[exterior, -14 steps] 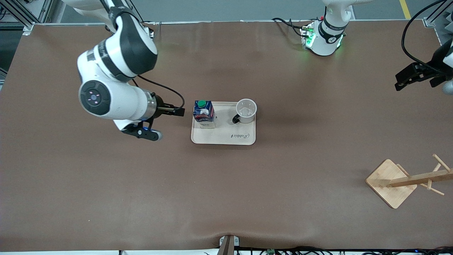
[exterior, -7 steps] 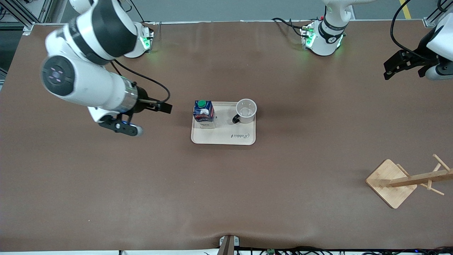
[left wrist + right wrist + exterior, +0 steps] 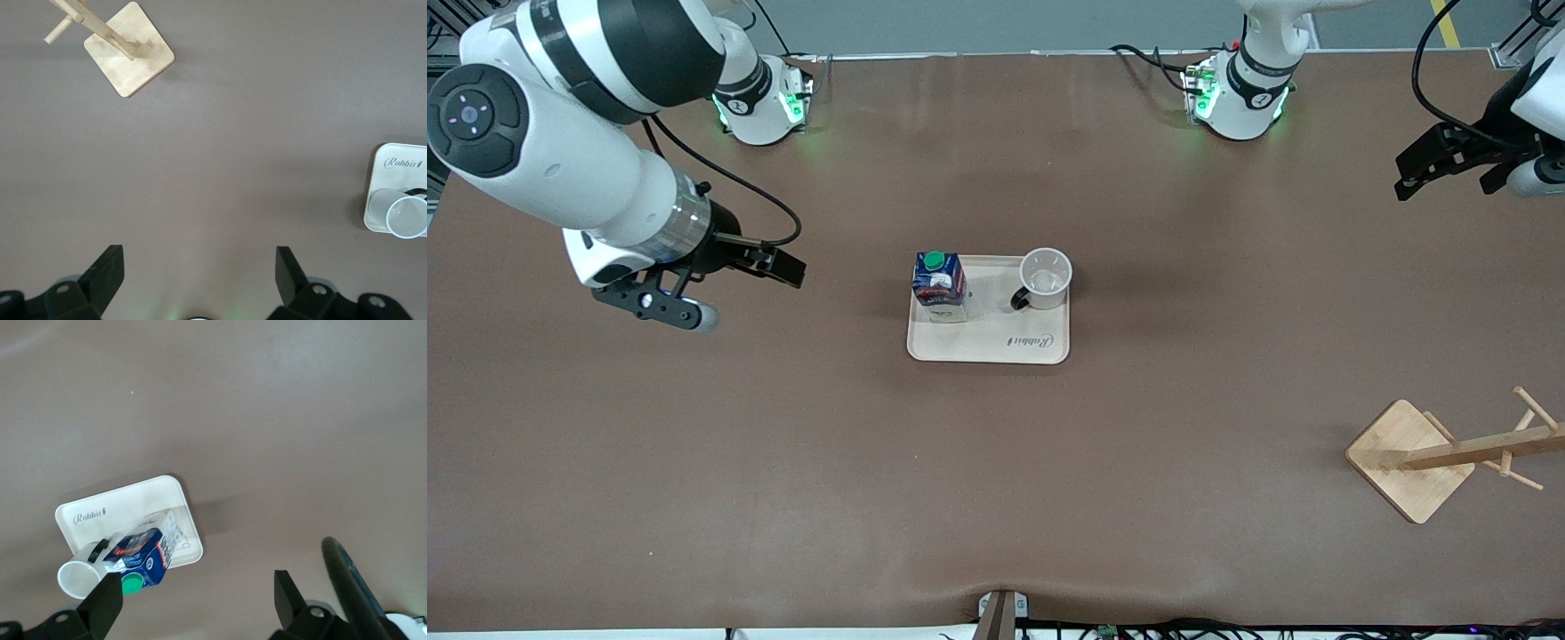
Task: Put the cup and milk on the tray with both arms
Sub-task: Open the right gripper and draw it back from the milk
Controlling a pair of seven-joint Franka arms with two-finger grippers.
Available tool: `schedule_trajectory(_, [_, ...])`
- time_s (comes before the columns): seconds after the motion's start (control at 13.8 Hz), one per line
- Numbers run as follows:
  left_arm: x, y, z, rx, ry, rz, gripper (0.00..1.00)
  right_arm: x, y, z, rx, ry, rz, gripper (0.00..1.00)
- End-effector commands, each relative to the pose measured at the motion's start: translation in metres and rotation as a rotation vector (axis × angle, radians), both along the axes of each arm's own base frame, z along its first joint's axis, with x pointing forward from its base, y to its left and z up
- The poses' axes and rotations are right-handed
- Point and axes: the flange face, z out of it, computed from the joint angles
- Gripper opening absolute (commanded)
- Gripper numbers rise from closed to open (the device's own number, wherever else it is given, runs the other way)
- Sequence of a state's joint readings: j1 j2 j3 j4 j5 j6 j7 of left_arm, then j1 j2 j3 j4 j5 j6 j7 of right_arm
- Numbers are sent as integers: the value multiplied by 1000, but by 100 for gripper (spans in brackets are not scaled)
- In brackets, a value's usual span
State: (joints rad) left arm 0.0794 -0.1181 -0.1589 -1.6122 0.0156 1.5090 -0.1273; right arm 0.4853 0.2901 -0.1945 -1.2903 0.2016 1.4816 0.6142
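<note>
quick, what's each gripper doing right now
left gripper: open, holding nothing, over bare table at the left arm's end
right gripper: open, holding nothing, over bare table at the right arm's end

A high front camera faced my bases; both my wrist cameras looked down from well up, sharing the tray.

The wooden rack runs off the front view's edge, and the tray is cut off in the left wrist view.
</note>
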Motion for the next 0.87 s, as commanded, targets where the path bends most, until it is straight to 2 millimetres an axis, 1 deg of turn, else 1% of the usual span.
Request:
schedule_trajectory(0.0, [-5, -3, 1, -11, -14, 9, 100, -14, -10, 27, -1, -13, 108, 100])
schedule_trajectory(0.07, [-5, -3, 1, -10, -12, 10, 100, -21, -18, 21, -12, 58, 180, 100])
schedule_trajectory(0.14, [-5, -3, 1, -10, -12, 10, 100, -26, -32, 15, -22, 132, 221, 100])
schedule_trajectory(0.22, [-6, -3, 0, -10, -9, 10, 100, -22, -47, 14, -35, 135, 215, 100])
schedule_trajectory(0.29, [-6, -3, 0, -10, -7, 10, 100, -19, -56, 15, -26, 131, 199, 100])
schedule_trajectory(0.36, [-6, -3, 0, -10, -7, 10, 100, -16, -63, 23, -24, 112, 187, 100])
schedule_trajectory(0.51, [-6, -3, 0, -10, -9, 10, 100, -24, -61, 81, -12, 7, 196, 100])
schedule_trajectory(0.58, [-5, -3, 0, -10, -7, 10, 100, -30, -64, 104, -12, -36, 191, 100])
schedule_trajectory(0.65, [-5, -4, 0, -10, -9, 8, 100, -34, -67, 113, -12, -51, 188, 100])
schedule_trajectory(0.72, [-5, -5, 0, -10, -10, 5, 100, -37, -72, 118, -9, -50, 191, 100])
schedule_trajectory(0.8, [-5, -5, 0, -10, -10, 5, 100, -37, -88, 118, 0, -33, 171, 100])
